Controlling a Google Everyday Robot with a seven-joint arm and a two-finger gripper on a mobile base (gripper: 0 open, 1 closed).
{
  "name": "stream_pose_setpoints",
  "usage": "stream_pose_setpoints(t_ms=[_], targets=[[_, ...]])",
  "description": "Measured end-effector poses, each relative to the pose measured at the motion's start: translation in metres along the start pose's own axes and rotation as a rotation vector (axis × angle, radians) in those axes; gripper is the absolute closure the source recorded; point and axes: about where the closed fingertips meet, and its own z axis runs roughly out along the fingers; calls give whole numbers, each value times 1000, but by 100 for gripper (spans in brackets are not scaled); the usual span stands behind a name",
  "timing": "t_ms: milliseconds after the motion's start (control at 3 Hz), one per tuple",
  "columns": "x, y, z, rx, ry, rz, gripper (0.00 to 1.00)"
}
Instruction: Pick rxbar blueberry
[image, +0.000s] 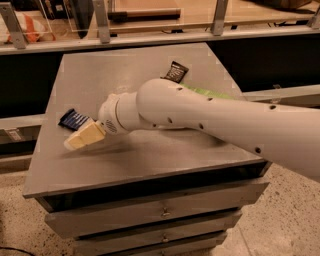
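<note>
Your gripper (73, 143) is near the left edge of the bench (145, 70), just beside the rxbar blueberry (74, 119). Parted or together, you cannot tell.

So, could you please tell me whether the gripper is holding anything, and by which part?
Nothing appears to be held: the gripper hovers right beside the rxbar blueberry, which lies flat on the table.

navy rxbar blueberry (74, 119), flat, just beside jaws
</note>
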Motion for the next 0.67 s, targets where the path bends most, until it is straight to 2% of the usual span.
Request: stream_pose_setpoints(t_ms=[333, 667], targets=[[7, 0, 6, -10, 17, 32, 0], [12, 2, 10, -20, 17, 39, 18]])
